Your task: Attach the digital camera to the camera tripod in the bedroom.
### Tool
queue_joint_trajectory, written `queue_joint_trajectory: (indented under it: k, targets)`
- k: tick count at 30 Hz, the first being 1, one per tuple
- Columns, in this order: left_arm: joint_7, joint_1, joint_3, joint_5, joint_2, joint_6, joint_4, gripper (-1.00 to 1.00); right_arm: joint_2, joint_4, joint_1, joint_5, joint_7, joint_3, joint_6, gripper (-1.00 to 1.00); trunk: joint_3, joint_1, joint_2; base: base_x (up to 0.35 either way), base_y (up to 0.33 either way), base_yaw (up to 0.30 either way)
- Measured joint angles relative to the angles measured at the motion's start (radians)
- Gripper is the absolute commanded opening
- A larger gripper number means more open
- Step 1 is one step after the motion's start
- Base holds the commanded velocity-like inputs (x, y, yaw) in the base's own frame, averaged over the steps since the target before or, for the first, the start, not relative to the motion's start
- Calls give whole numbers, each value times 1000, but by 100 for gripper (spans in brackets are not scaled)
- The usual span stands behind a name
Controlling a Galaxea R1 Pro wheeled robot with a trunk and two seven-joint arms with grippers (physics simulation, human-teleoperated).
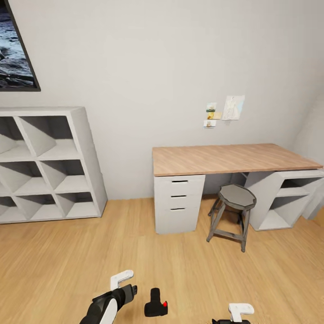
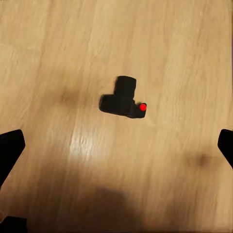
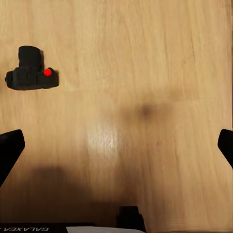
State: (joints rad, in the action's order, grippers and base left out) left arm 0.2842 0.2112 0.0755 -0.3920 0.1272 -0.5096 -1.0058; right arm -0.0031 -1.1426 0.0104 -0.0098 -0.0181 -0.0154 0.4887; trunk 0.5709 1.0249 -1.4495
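The digital camera [image 1: 155,304] lies on the light wood floor between my two arms, small and black, with its red button toward my right side. It also appears in the left wrist view [image 2: 124,98] and the right wrist view [image 3: 31,74]. My left gripper [image 1: 122,283] hangs above the floor just left of the camera, open, with its dark fingers [image 2: 10,149] spread wide and nothing between them. My right gripper [image 1: 240,310] hovers further to the camera's right, open too, its fingers [image 3: 9,151] far apart. The camera tripod is out of view.
A white cube shelf [image 1: 49,166] stands against the wall at the left, under a dark poster [image 1: 15,49]. A wood-topped desk [image 1: 229,158] with white drawers [image 1: 178,202] stands at the right, a grey stool [image 1: 234,215] in front of it.
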Motion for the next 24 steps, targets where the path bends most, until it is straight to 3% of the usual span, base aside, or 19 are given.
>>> queue_joint_trajectory:
  k: [10, 24]
  targets:
    - [10, 0, 21, 2, -1, 0, 6, 100, 1, -26, 0, 0, 0, -46, 2, 100, 0, 0, 0, 8, 18, -266]
    - [11, 0, 21, -1, 0, 5, 29, 100, 0, -35, 0, 0, 0, -65, 11, 100, 0, 0, 0, 1, 2, -266]
